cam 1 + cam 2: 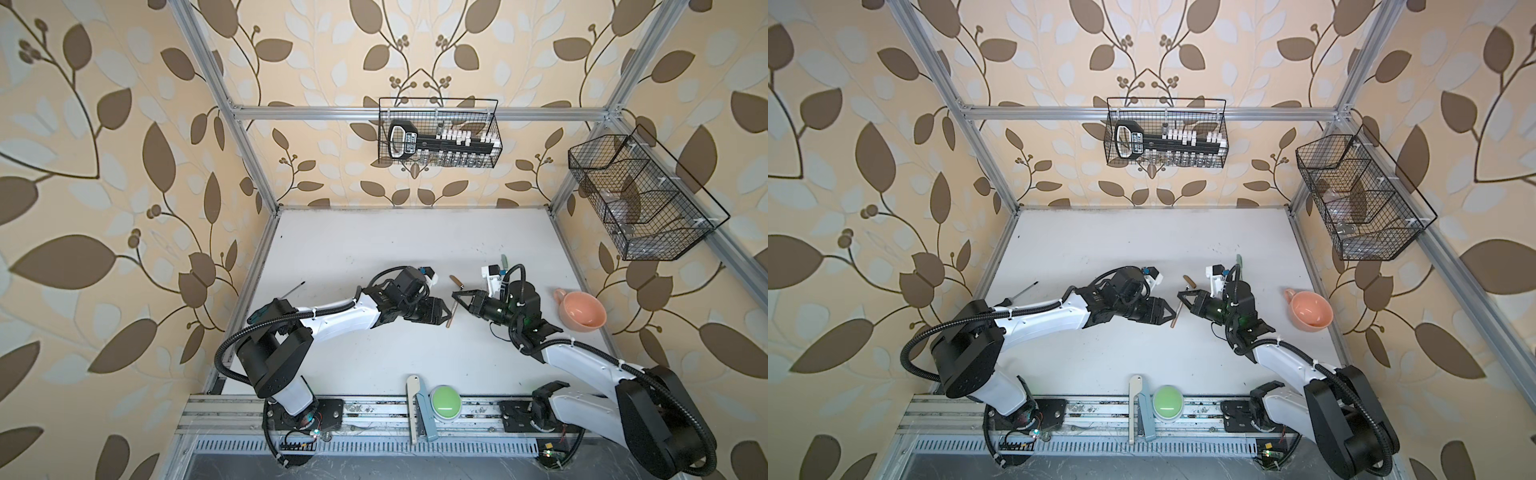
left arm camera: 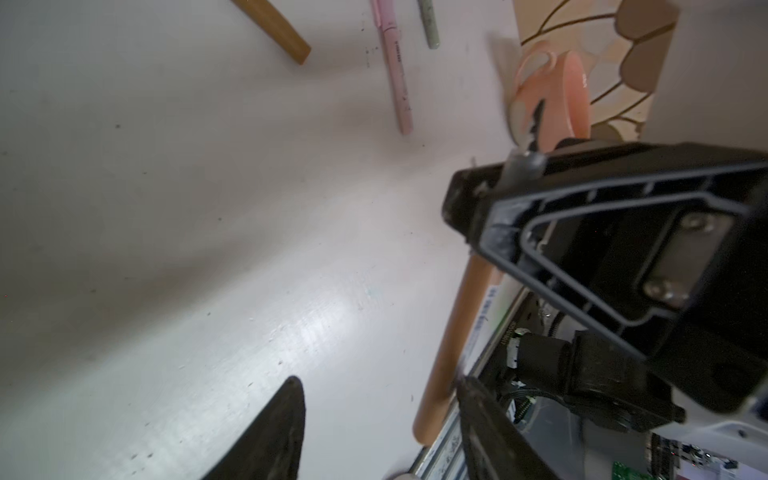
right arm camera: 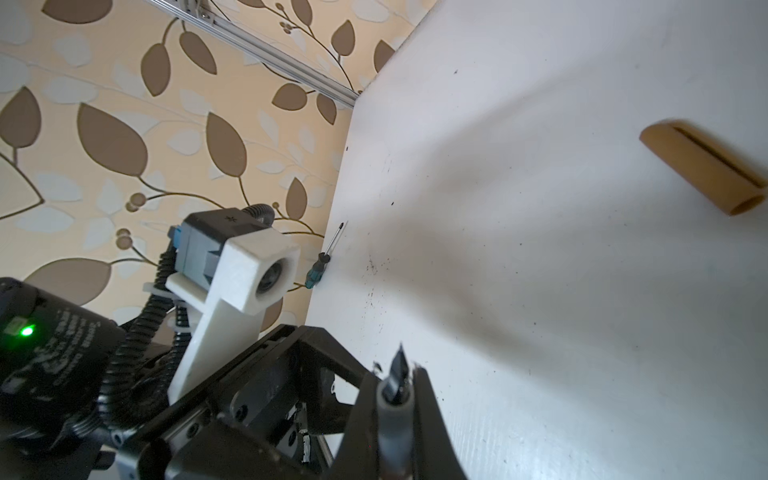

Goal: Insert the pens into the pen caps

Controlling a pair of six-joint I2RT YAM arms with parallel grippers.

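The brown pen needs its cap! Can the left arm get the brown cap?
Probably yes: the left gripper is open, the brown cap lies uncovered nearby, though the brown pen in the right gripper sits close.

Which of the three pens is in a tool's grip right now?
The brown pen, pinched near its dark tip by the right tool; the pink pen and green pen lie loose on the table.

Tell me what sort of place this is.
Probably a robot test cell dressed up as a room, not a real home: two robot arms bolted to a front rail, an aluminium frame holding wallpaper panels, and wire baskets hung on it.
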